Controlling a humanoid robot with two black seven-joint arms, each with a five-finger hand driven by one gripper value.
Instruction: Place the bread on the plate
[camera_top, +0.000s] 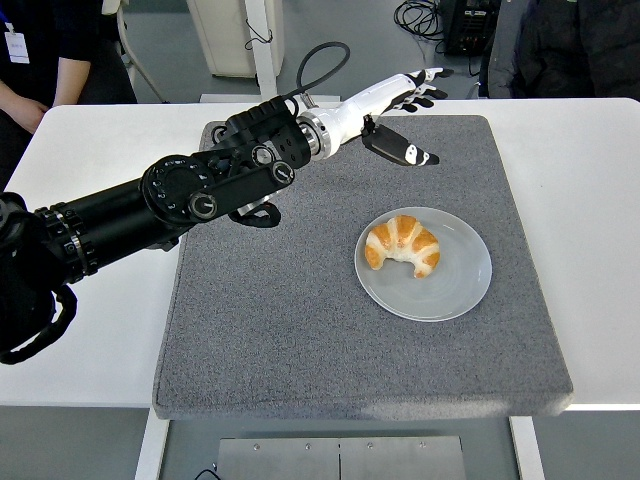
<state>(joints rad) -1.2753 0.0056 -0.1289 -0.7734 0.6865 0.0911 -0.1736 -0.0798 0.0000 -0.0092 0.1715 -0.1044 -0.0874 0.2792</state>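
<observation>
The bread (403, 246), a golden croissant, lies on the plate (455, 290), toward its 10 o'clock side and wholly inside the rim. We judge the placing done. The plate sits on a grey mat (300, 340) that covers the middle of the white bench (600, 200), right of the mat's centre. At 12 o'clock from the croissant, well apart from it and raised over the mat's far edge, we see the left hand (400, 110) with its fingers spread and holding nothing. What remains, in our judgement, is the retreat: we would carry the arm high and back toward 9 o'clock, keeping forearm and cable clear of the plate.
</observation>
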